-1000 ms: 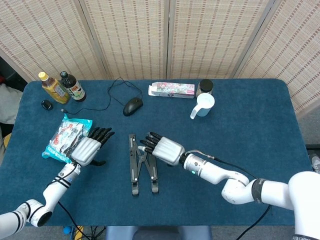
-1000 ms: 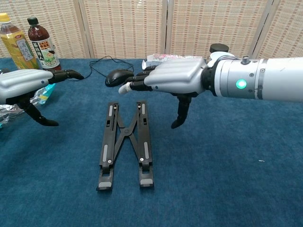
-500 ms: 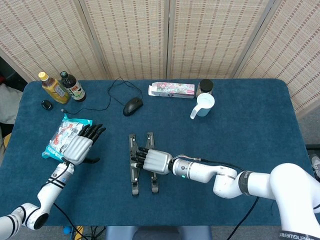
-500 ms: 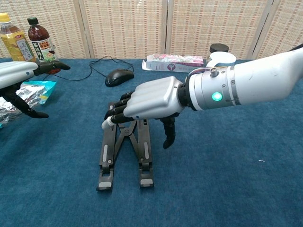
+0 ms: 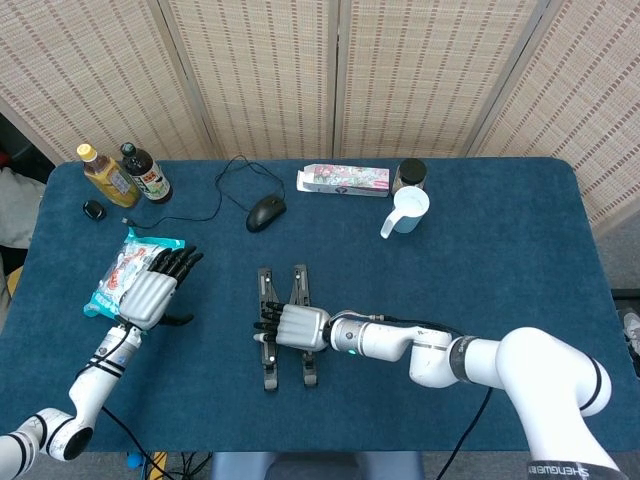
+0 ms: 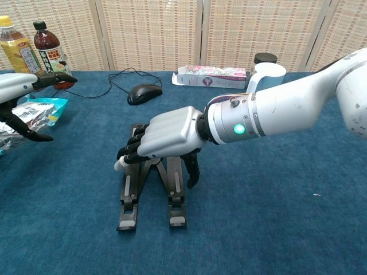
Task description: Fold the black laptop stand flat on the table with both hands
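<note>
The black laptop stand (image 5: pixel 299 281) lies low on the blue table, its two rails side by side, joined by crossed struts. My right hand (image 5: pixel 291 326) lies palm-down over its middle. The fingers (image 6: pixel 131 151) curl over the left rail, and the thumb (image 6: pixel 192 173) reaches down just right of the right rail; no firm grip shows. My left hand (image 5: pixel 150 290) hovers well to the left of the stand, beside the snack bag. Its fingers (image 6: pixel 55 79) are stretched out, its thumb hangs down, and it holds nothing.
A snack bag (image 5: pixel 128 272) lies at the left. Two bottles (image 5: pixel 110 176) stand at the back left, near a small black object (image 5: pixel 94 210). A wired mouse (image 5: pixel 265 212), a flat box (image 5: pixel 343 180), a dark jar (image 5: pixel 410 172) and a white mug (image 5: pixel 409 209) line the back.
My right hand has come down and to the left, from behind the stand onto its middle, fingers now over the left rail. My left hand has drifted left, away from the stand.
</note>
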Robot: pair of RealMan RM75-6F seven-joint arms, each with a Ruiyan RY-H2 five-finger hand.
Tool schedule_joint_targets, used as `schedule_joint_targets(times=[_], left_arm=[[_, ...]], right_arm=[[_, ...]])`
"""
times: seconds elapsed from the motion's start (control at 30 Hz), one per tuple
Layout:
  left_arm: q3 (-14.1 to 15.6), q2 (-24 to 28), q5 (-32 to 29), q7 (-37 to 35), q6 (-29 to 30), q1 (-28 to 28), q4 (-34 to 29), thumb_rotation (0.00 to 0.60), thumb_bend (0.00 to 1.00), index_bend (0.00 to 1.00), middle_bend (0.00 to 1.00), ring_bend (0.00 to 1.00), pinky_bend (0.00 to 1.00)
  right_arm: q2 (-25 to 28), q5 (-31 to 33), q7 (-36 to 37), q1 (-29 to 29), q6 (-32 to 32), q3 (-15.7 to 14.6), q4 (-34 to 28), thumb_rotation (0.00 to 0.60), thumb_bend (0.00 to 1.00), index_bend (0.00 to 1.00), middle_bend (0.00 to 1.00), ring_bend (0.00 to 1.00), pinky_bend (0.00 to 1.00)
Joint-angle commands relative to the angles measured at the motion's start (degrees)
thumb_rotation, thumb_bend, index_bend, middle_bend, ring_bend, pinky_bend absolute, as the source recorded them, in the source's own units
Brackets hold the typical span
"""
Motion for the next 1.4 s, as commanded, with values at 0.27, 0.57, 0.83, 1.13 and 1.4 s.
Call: schedule_joint_targets(times=[0.27,0.57,0.83,1.13,1.4], left_arm=[[-0.2,-0.4,0.4,-0.9,0.1,0.4,0.7,0.6,0.11,0.0,0.0,0.0,0.01],[-0.4,-0.6,0.7,-1.0,0.1,0.6,1.1,0.6,0.11,0.0,0.0,0.0,0.01],[-0.5,-0.7,0.9,-1.2,0.1,0.8,1.2,0.6,0.11,0.0,0.0,0.0,0.01],[-0.5,-0.7,1.1,-1.5,0.2,1.1,1.4,0.6,0.11,0.0,0.0,0.0,0.01],[-0.5,-0.8,1.4,-1.8,0.0,1.1,1.6,0.6,0.11,0.0,0.0,0.0,0.01]], right_arm=[[-2.0,-0.3,3.3,2.1,0.2,-1.2,2.8,0.6,0.0,0.0,0.0,0.0,0.0],[-2.3,-0.2,5.0,3.4,-0.8,-2.8,3.5,0.6,0.0,0.0,0.0,0.0,0.0],[-2.8,0.3,5.1,3.9,-0.8,-3.1,4.1,0.6,0.0,0.0,0.05,0.0,0.0],[-4.1,0.6,5.9,4.1,0.2,-3.2,5.8,0.6,0.03,0.0,0.2,0.0,0.0],[-5.3,-0.4,8.4,3.7,3.8,-3.9,8.1,0.6,0.05,0.19,0.36,0.0,0.0]])
